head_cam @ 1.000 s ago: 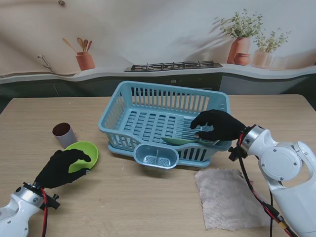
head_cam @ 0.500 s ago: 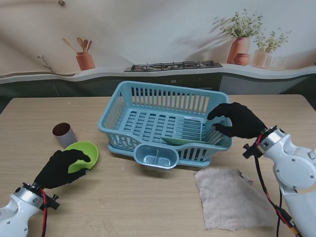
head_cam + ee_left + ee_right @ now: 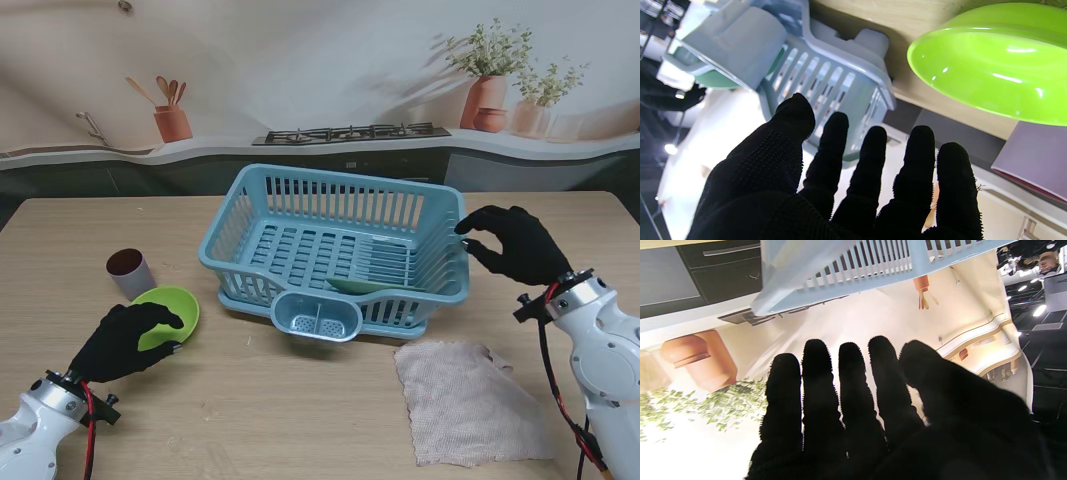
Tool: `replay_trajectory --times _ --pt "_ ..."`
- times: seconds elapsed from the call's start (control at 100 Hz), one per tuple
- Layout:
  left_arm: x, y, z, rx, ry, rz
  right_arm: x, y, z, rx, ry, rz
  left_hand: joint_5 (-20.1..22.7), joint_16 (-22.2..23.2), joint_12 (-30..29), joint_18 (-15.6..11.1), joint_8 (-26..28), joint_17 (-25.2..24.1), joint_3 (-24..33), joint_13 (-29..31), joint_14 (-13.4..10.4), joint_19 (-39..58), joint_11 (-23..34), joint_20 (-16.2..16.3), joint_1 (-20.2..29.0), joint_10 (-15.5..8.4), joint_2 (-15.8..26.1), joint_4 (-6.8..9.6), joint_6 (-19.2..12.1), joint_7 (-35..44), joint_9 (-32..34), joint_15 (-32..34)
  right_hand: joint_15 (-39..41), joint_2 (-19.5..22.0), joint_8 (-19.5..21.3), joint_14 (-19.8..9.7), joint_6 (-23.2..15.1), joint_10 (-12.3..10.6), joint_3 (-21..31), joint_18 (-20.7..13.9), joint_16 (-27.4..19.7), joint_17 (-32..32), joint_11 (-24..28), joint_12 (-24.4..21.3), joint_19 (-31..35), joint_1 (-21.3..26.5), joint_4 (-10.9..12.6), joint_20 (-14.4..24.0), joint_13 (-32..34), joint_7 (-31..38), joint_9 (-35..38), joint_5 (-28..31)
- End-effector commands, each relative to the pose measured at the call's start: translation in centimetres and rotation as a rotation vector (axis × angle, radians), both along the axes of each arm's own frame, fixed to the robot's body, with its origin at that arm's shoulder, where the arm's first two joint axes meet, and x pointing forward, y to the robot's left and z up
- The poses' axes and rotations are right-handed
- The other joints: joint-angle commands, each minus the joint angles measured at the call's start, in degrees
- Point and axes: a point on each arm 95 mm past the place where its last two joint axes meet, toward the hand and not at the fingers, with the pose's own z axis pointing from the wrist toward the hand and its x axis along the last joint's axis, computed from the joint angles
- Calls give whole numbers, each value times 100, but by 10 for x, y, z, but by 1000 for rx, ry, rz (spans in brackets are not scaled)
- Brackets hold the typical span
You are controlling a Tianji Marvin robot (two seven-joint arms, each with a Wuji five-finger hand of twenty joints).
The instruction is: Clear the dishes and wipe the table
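A lime green bowl (image 3: 178, 305) sits on the table at the left, with a maroon cup (image 3: 130, 272) just beyond it. My left hand (image 3: 125, 342) hovers at the bowl's near edge, thumb arched over the rim, holding nothing. In the left wrist view its fingers (image 3: 873, 160) are spread short of the bowl (image 3: 990, 66). A pale green plate (image 3: 375, 285) lies in the blue dish basket (image 3: 330, 205). My right hand (image 3: 515, 245) is open beside the basket's right wall, outside it. A beige cloth (image 3: 465, 400) lies crumpled nearer to me on the right.
A cutlery holder (image 3: 316, 318) hangs on the basket's near side. The basket's rim (image 3: 853, 263) crosses the top of the right wrist view beyond my fingers (image 3: 846, 380). The cup (image 3: 1033, 156) and basket (image 3: 826, 83) also show in the left wrist view.
My right hand let go of the plate in the basket and drew back to the right, out over the basket's wall. The left hand and the bowl have not moved.
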Motion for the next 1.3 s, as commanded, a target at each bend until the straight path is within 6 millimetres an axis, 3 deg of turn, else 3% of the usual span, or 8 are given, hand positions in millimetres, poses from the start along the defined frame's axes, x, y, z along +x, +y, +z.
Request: replay_trajectory --times 0.0,0.25,0.68,1.12,1.29 --pt "-2 -1 -1 2 6 -7 -3 -5 -14 -12 34 -13 -33 -19 -117 -92 -19 -80 -105 -79 -107 -139 -42 -100 277 -181 166 -3 -137 -34 -61 -44 96 264 -70 -135 -97 -71 -147 -239 51 -63 83 42 79 218 -172 -23 -154 96 -146 -167" --pt "-2 -1 -1 4 0 -6 -4 -21 -34 -8 21 -85 -35 -20 -120 -94 -16 -80 -106 -77 -105 -140 -47 -100 283 -179 162 -3 -132 -34 -63 -44 189 529 -270 -151 -79 -67 -589 -288 53 -130 208 37 110 578 -106 -23 -261 395 -260 -339" --pt "-3 0 -1 6 -1 -6 -5 -35 -72 -38 55 -186 -35 -20 -120 -97 -16 -81 -108 -78 -99 -143 -46 -102 281 -175 162 0 -135 -33 -61 -45 168 548 -337 -175 -55 -71 -636 -335 41 -237 221 29 67 573 -75 -36 -407 411 -412 -454" --pt "-4 1 -1 9 -10 -2 -7 -35 -117 -70 154 -263 -34 -20 -120 -100 -15 -82 -115 -76 -105 -148 -46 -105 281 -191 166 -1 -138 -36 -62 -46 87 456 -379 -211 -18 -85 -534 -402 8 -385 221 21 -26 471 -62 -54 -615 323 -621 -565" --pt "-5 2 0 10 -18 -1 -9 -32 -129 -72 196 -272 -43 -20 -120 -99 -14 -82 -111 -78 -107 -148 -48 -105 289 -185 161 1 -134 -36 -64 -46 5 313 -335 -232 11 -87 -214 -436 -33 -441 196 -2 -115 229 -68 -79 -708 150 -749 -598"
